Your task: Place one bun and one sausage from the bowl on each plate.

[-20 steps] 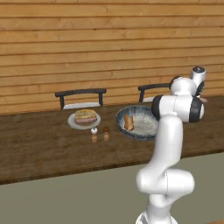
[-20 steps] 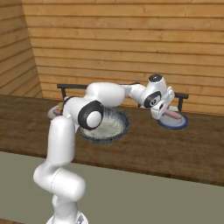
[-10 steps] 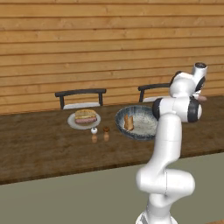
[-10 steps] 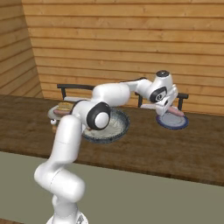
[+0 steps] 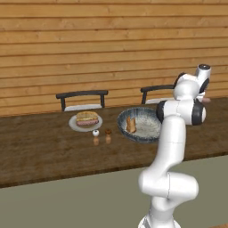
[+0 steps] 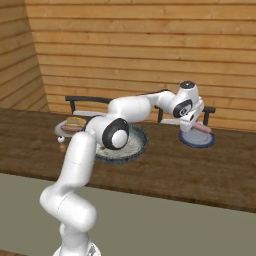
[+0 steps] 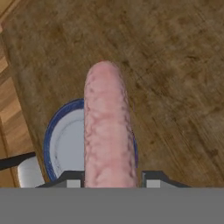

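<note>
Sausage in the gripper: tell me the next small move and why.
Probably lower it onto the blue plate and open. The gripper holds the sausage above that plate, which looks bare, while the other plate already has a bun and sausage.

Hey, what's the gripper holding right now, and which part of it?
A sausage, clamped between the fingers at one end, above the blue plate.

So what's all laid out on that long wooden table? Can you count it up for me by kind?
Plates: 2, a pale one and a blue-rimmed one
Bowls: 1
Buns: 2, one on the pale plate, one in the bowl
Sausages: 2, one on the pale plate, one held in the gripper over the blue-rimmed plate
Small shakers: 2
Total: 9
</note>
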Motion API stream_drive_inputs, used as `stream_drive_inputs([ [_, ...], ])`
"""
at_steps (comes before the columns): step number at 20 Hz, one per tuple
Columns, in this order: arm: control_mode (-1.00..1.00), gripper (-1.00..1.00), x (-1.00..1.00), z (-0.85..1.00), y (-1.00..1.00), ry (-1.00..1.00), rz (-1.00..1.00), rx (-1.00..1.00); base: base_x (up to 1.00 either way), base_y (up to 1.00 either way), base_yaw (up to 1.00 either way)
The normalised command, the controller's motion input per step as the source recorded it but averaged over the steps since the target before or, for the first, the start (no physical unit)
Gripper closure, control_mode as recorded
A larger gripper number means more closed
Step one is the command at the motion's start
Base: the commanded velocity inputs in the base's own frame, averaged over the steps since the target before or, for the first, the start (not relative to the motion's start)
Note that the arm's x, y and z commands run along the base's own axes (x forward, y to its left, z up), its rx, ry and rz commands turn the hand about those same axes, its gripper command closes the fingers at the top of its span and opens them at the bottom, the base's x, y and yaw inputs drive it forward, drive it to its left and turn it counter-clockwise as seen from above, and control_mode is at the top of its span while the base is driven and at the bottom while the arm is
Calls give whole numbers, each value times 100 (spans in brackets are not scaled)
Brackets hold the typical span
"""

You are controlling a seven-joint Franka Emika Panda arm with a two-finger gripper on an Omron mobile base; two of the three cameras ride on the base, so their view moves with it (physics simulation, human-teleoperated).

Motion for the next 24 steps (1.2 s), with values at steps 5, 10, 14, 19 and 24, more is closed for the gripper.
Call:
stream_drive_inputs([
  [5,-100,100,0,-15,3,-3,4,-11,0,0,0],
  [10,-100,100,9,-4,1,1,6,0,0,0,0],
  [14,-100,100,17,0,0,3,9,0,0,0,0],
  [19,-100,100,21,0,0,1,10,0,0,0,0],
  [24,-100,100,20,-8,0,0,9,0,0,0,0],
])
